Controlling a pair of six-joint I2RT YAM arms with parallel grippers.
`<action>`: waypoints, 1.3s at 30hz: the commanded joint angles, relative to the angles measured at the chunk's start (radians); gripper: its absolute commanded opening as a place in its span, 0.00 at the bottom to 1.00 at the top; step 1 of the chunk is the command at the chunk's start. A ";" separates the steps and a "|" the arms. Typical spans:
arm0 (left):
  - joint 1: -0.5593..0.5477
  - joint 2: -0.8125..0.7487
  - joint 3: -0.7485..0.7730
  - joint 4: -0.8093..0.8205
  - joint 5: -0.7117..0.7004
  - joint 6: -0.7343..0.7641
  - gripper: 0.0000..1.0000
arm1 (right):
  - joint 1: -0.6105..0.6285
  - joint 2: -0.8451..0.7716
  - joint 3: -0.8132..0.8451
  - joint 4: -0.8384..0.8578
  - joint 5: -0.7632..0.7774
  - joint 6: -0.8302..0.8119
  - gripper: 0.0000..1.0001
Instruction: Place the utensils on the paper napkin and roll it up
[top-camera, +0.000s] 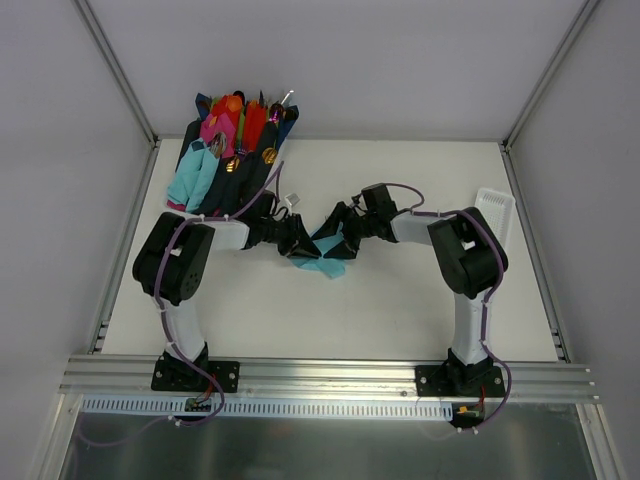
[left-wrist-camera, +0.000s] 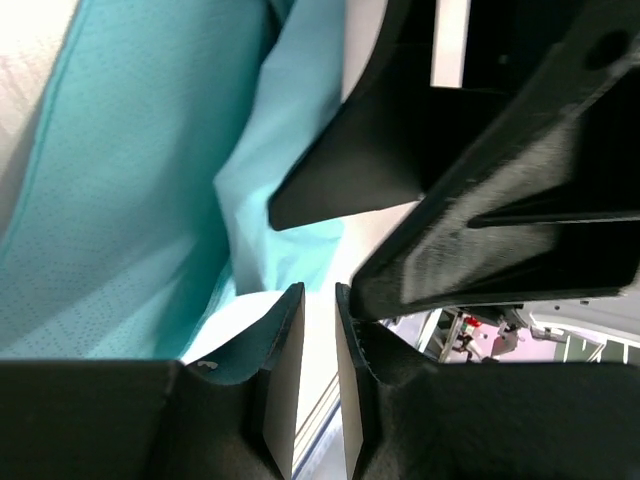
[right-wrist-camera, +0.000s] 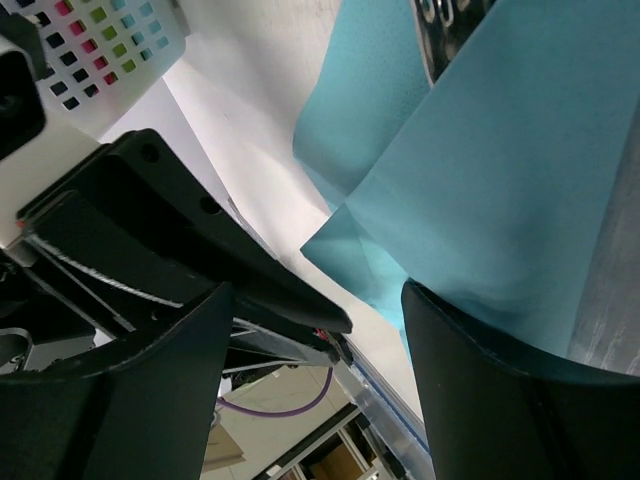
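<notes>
The teal paper napkin (top-camera: 322, 256) lies crumpled and partly folded in the middle of the table. Both grippers meet over it. My left gripper (top-camera: 297, 240) is at its left edge; in the left wrist view (left-wrist-camera: 318, 290) its jaws are almost closed with only a narrow slit and nothing between them, and the napkin (left-wrist-camera: 120, 200) lies to its left. My right gripper (top-camera: 345, 238) is at the napkin's right side; in the right wrist view (right-wrist-camera: 318, 300) it is wide open, one finger against the folded napkin (right-wrist-camera: 500, 180). A shiny silver utensil (right-wrist-camera: 440, 25) peeks out under the fold.
A pile of pink, red, navy and teal napkin bundles with gold cutlery (top-camera: 235, 135) sits at the back left. A white perforated tray (top-camera: 497, 212) stands at the right edge. A small white object (top-camera: 291, 200) lies just behind the left gripper.
</notes>
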 joint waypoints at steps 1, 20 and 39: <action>-0.002 0.030 0.054 -0.004 -0.075 0.039 0.18 | 0.010 0.020 -0.012 -0.022 0.007 -0.016 0.73; 0.002 0.140 0.097 -0.166 -0.190 0.158 0.10 | 0.024 -0.038 0.037 -0.088 0.048 -0.074 0.53; 0.004 0.133 0.094 -0.169 -0.187 0.159 0.10 | 0.053 -0.040 0.233 -0.488 0.223 -0.278 0.00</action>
